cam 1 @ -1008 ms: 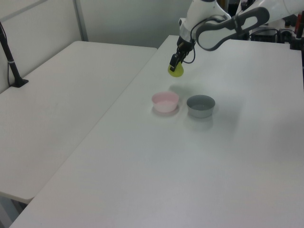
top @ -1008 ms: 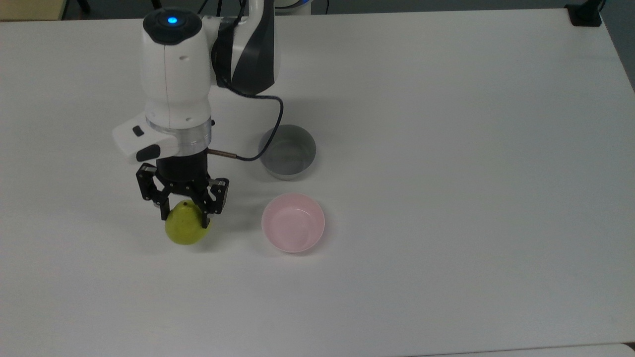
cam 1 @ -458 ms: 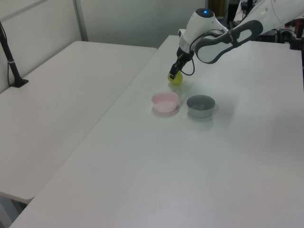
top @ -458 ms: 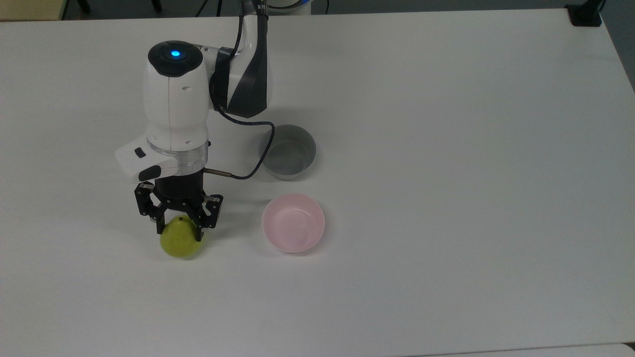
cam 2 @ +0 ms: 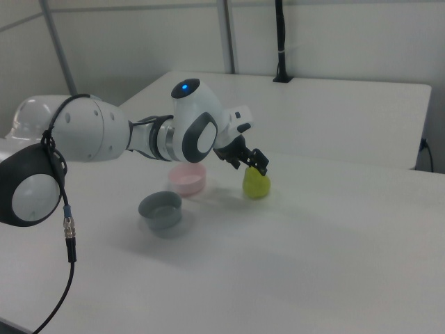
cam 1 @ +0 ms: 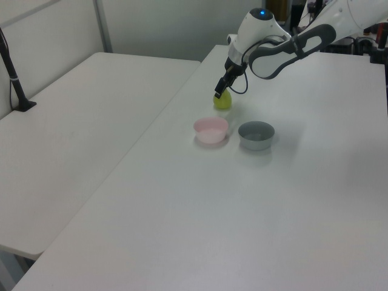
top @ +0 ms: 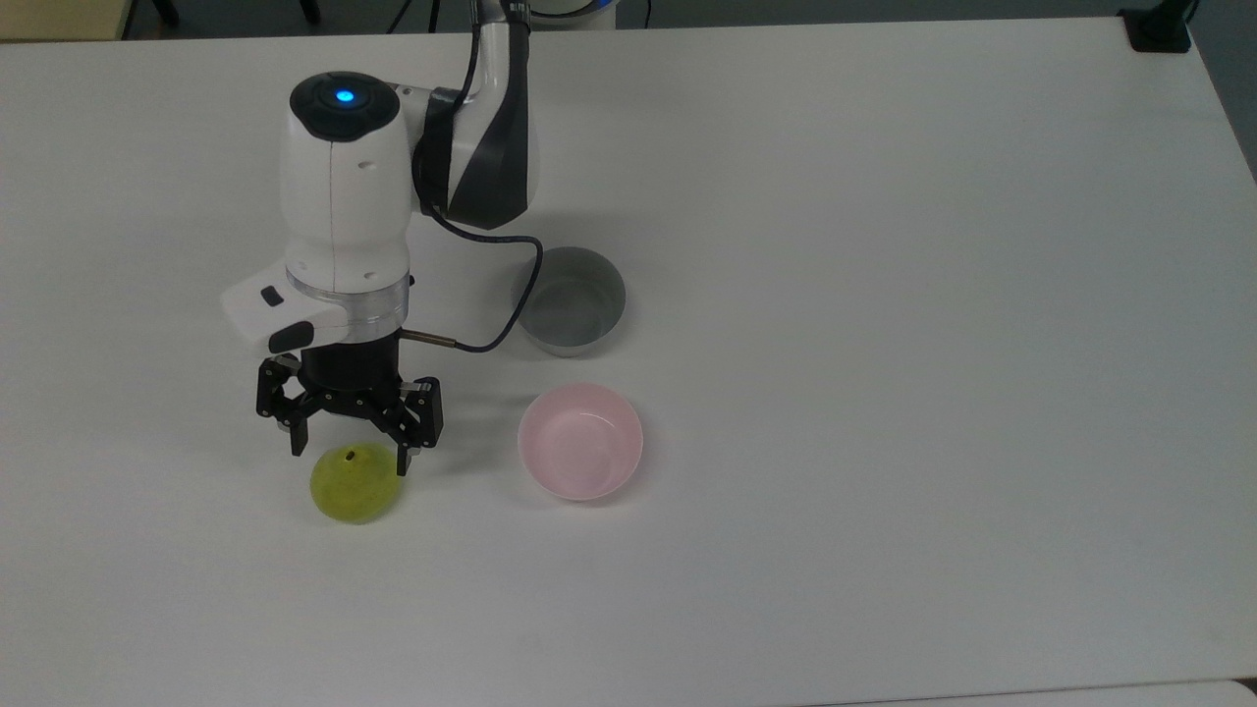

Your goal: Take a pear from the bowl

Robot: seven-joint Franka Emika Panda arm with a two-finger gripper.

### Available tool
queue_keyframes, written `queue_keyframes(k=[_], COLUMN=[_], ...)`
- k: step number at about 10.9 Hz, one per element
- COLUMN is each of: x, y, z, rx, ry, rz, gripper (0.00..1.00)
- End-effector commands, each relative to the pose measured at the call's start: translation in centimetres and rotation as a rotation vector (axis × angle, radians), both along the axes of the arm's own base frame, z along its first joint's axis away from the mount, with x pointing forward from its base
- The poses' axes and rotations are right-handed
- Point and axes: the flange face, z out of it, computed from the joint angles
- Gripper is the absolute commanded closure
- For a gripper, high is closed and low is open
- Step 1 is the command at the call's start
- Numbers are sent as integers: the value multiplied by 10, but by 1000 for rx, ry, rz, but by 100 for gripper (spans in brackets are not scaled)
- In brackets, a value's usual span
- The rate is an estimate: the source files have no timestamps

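The yellow-green pear [top: 354, 488] sits on the white table, left of the pale pink bowl [top: 579, 444] in the top view. Its dark stem spot faces up. The pink bowl has nothing in it. My gripper [top: 349, 454] hangs just above the pear, open, with a black finger on either side of the pear's top and not gripping it. In the left view the pear [cam 1: 222, 101] lies behind the pink bowl [cam 1: 211, 129], under the gripper [cam 1: 218, 93]. In the right view the pear [cam 2: 256, 184] rests to the right of the bowl [cam 2: 188, 179], below the gripper [cam 2: 256, 167].
A deeper grey bowl [top: 572, 299] stands next to the pink one, near the arm's black cable [top: 511, 304]. A second white table [cam 1: 79, 121] adjoins on the left view's left. A black post base [top: 1159, 29] sits at the top view's far right corner.
The arm brought the pear down onto the table. The fingers then spread apart and let go of it, and the pear now rests on the surface.
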Motion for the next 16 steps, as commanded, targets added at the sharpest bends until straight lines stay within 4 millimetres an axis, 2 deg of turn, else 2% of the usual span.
queue_keyframes(k=[1, 4, 7, 8, 12, 14, 16], x=[-18, -45, -82, -94, -152, -169, -173], y=[18, 79, 107, 113, 117, 101, 85], z=[54, 106, 155, 167, 209, 229, 241], rx=[-4, 11, 21, 16, 73, 147, 180], ry=[48, 200, 322, 368, 436, 450, 428], rz=[7, 4, 3, 10, 15, -24, -41], gripper=[0, 0, 0, 0, 0, 0, 0])
